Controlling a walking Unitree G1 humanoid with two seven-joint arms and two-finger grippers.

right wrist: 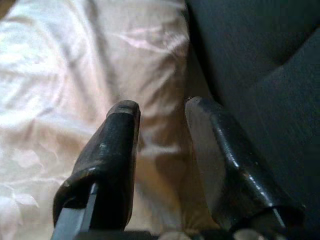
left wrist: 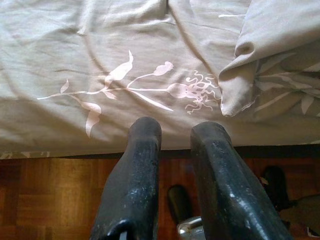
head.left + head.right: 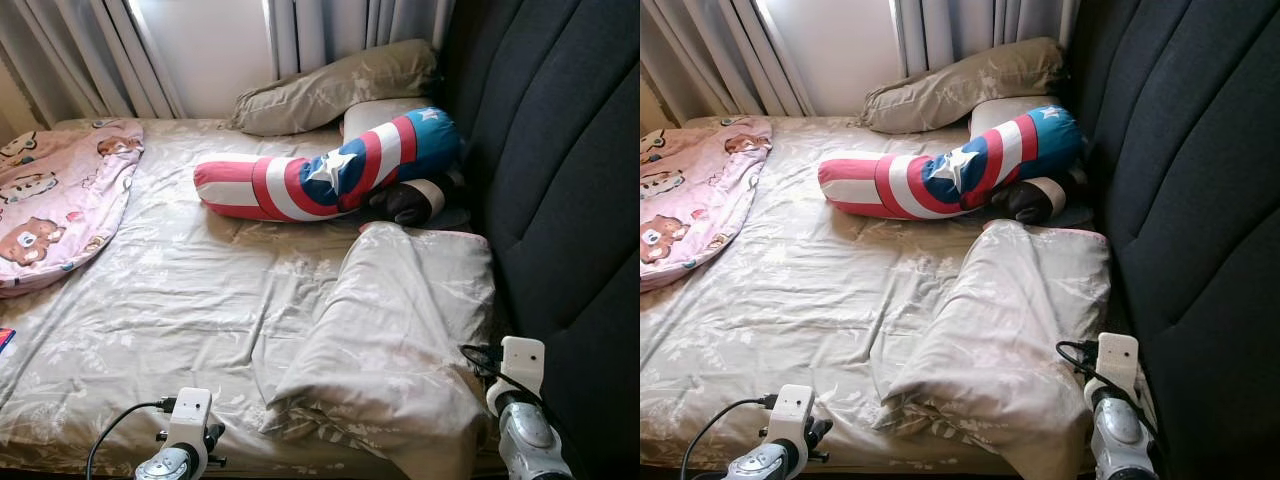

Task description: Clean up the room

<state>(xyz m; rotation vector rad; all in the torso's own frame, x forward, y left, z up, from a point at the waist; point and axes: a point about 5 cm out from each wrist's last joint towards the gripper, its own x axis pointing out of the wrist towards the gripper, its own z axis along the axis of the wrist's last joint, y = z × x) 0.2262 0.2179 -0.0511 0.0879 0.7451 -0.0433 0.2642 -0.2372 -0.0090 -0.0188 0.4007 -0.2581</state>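
Where the bed (image 3: pixel 180 330) ends, left gripper (image 2: pixel 175 131) (narrowly parted); right gripper (image 1: pixel 162 112) likewise, seemingly beside pillow (image 3: pixel 400 330).

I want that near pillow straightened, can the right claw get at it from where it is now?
Probably yes: the right claw, open, hovers over the near pillow beside the headboard, nothing between.

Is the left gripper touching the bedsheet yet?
Apart. In the left wrist view, the left gripper hangs open over the wood floor off the bed's edge, with the bedsheet beyond its fingertips.
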